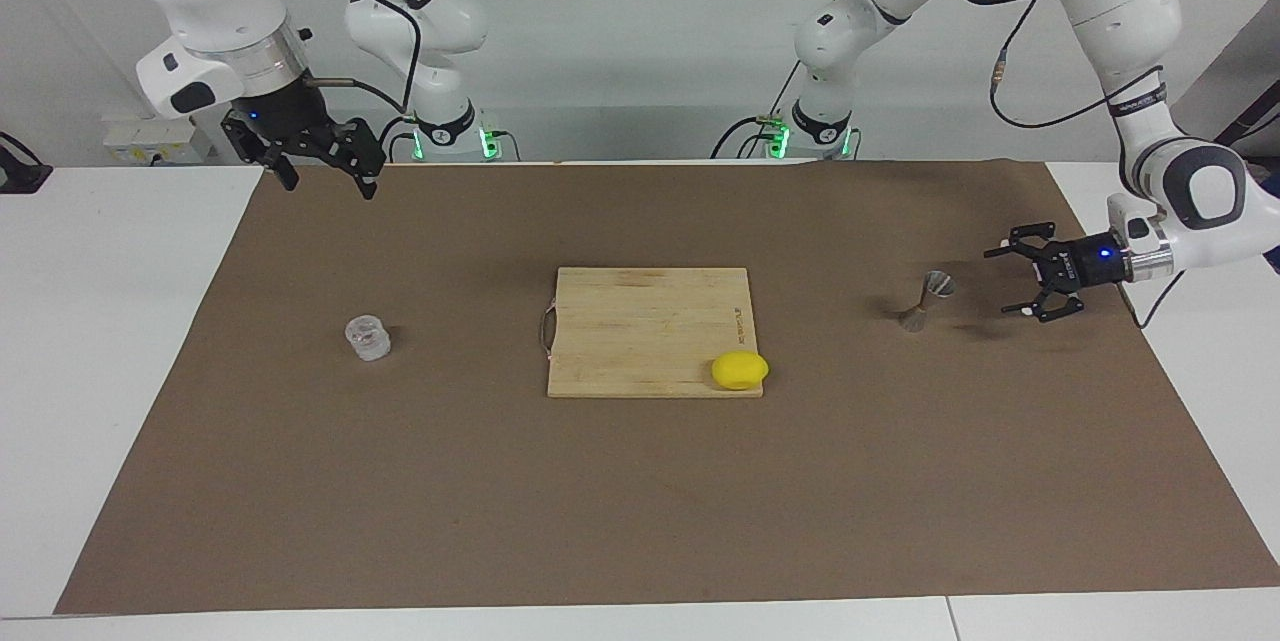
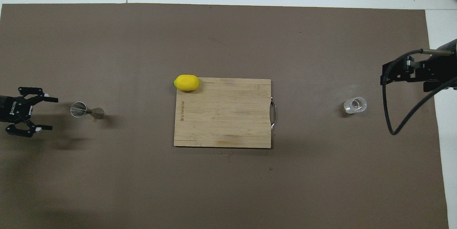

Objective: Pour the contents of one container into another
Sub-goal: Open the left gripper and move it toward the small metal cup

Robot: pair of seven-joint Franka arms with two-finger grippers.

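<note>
A: Status, starting at the right arm's end of the worktop (image 1: 90, 341)?
B: Right gripper (image 1: 320, 173) hangs over the right-hand end of the brown mat (image 1: 640, 521), fingers spread wide, nothing in them. That arm is waiting. The glass cup (image 1: 367, 338) stands upright on the mat, well apart from it.
A: Middle?
B: Cutting board (image 1: 640, 321) flat on the mat, handle toward the cup. Lemon (image 1: 740, 370) sits on the board's corner farthest from the robots, on the left arm's side.
A: And the jigger?
B: Jigger (image 1: 925, 299) stands on the mat toward the left arm's end, looks slightly tilted, though it's hard to be sure from here. Left gripper (image 1: 1012, 281) is low, lying level, just beside the jigger, fingers wide open and pointing at it. Not touching, a clear gap between them. Holding nothing.
A: Anything in the cup?
B: Can't tell.
</note>
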